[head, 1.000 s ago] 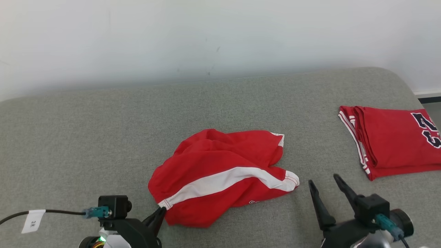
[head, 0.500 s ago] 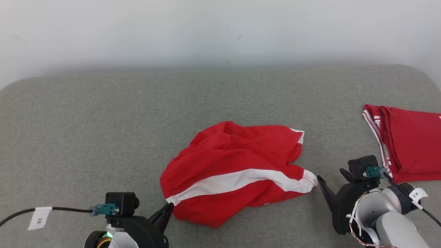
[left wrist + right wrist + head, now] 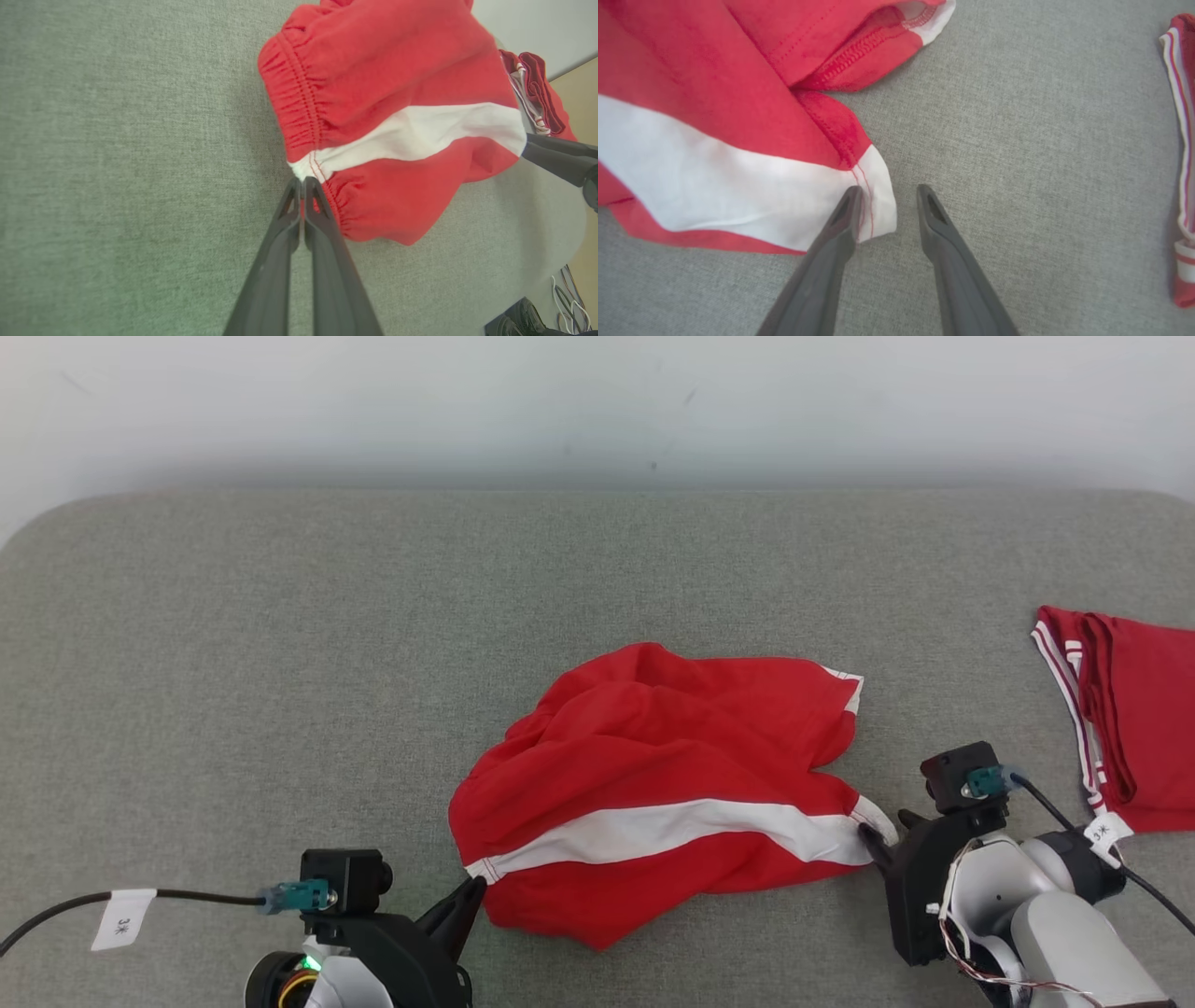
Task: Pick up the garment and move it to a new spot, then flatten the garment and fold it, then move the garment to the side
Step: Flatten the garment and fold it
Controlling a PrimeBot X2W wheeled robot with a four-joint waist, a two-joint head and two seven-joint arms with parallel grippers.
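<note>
Red shorts with a white side stripe [image 3: 653, 775] lie crumpled in the middle of the grey padded surface [image 3: 280, 663]. My left gripper [image 3: 472, 890] is at the waistband end of the stripe. In the left wrist view its fingers [image 3: 302, 183] are pressed together, pinching the white edge of the gathered waistband [image 3: 308, 169]. My right gripper [image 3: 884, 826] is at the hem end of the stripe and stands open [image 3: 888, 190]. Its left finger rests on the white hem corner [image 3: 878, 205], while the other finger is over bare fabric surface.
A folded red jersey with white trim [image 3: 1134, 719] lies at the right edge, close to my right arm, also visible as the jersey [image 3: 1181, 140]. A pale wall [image 3: 597, 401] runs behind the surface. Dark shoes and cables [image 3: 523, 317] sit on the floor beyond the surface's edge.
The camera has turned, shifting the whole scene rightward. My right gripper has come in from apart to the shorts' white hem corner. My left gripper stays on the waistband.
</note>
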